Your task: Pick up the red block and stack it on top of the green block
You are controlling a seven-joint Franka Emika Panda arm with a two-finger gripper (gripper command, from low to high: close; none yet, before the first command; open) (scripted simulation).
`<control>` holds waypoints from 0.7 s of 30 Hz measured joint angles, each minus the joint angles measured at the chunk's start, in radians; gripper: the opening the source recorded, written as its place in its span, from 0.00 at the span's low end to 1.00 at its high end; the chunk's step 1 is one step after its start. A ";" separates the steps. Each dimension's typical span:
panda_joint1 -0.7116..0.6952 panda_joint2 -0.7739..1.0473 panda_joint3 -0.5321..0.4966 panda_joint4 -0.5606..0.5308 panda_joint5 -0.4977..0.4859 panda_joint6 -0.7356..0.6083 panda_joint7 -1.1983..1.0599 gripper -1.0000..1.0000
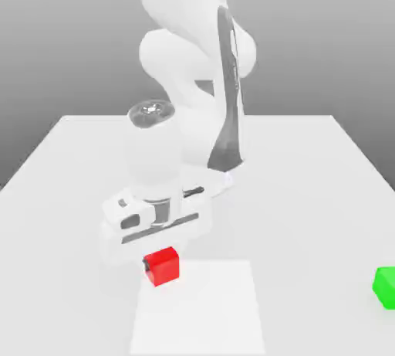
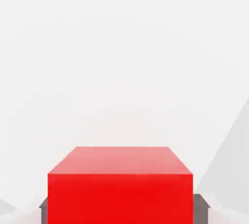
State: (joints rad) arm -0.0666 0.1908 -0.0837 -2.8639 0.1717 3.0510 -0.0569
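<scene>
The red block (image 1: 162, 266) is a small bright cube low over the white table (image 1: 308, 192), toward the front and a little to the exterior view's left. My gripper (image 1: 160, 257) comes straight down onto it and is shut on it. In the hand view the red block (image 2: 120, 184) sits between two dark fingertips (image 2: 44, 209), one pressed against each side. The green block (image 1: 385, 286) rests on the table at the far edge of the exterior view's right, well apart from the gripper.
The white arm (image 1: 193, 76) rises behind the hand near the table's middle. A brighter rectangular patch (image 1: 208, 308) lies on the table surface just in front of the red block.
</scene>
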 joint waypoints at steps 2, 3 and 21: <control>-0.004 -0.001 0.003 0.000 -0.001 -0.001 0.000 0.00; 0.015 -0.026 -0.019 -0.004 -0.017 -0.021 0.012 0.00; 0.462 -0.073 0.170 0.346 -0.238 -0.424 0.476 0.00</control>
State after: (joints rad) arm 0.3953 0.1179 0.0867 -2.5179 -0.0661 2.6265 0.4189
